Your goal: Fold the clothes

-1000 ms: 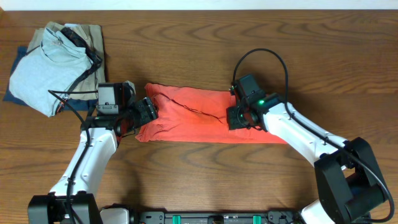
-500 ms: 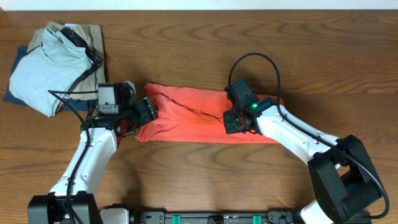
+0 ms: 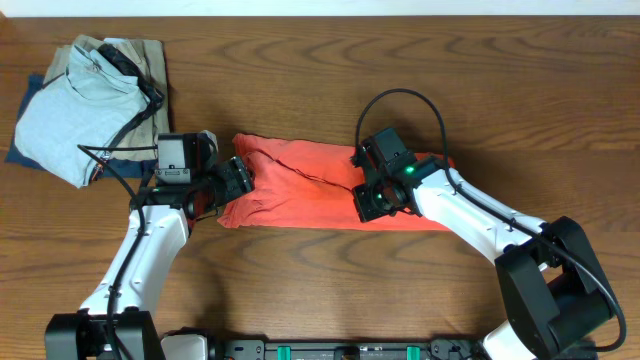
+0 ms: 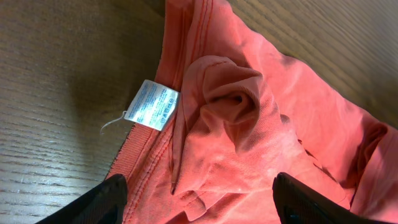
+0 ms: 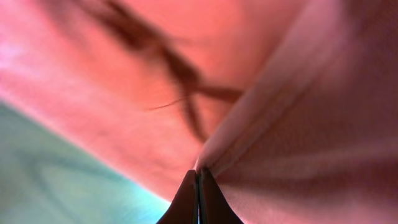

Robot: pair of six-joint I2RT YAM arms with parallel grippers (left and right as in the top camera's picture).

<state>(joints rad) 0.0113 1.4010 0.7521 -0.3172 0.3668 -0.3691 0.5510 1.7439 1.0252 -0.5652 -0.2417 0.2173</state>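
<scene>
The coral-red T-shirt [image 3: 300,190] lies folded into a long strip across the middle of the table. My left gripper [image 3: 238,178] is open at the strip's left end; in the left wrist view [image 4: 199,199] its fingers straddle bunched red cloth [image 4: 236,118] beside the white care label [image 4: 153,104]. My right gripper [image 3: 372,200] is shut on a fold of the shirt; the right wrist view [image 5: 199,177] shows the closed tips pinching red fabric [image 5: 292,112]. The right end of the shirt is partly lifted over the strip. Lettering shows on the label.
A light blue shirt [image 3: 75,100] lies on a tan garment [image 3: 140,55] and something navy at the back left. A black cable runs from my left gripper along my left arm. Wood table [image 3: 320,270] surrounds the strip.
My right gripper has moved left along the strip, carrying the shirt's right end with it. The left arm has not moved.
</scene>
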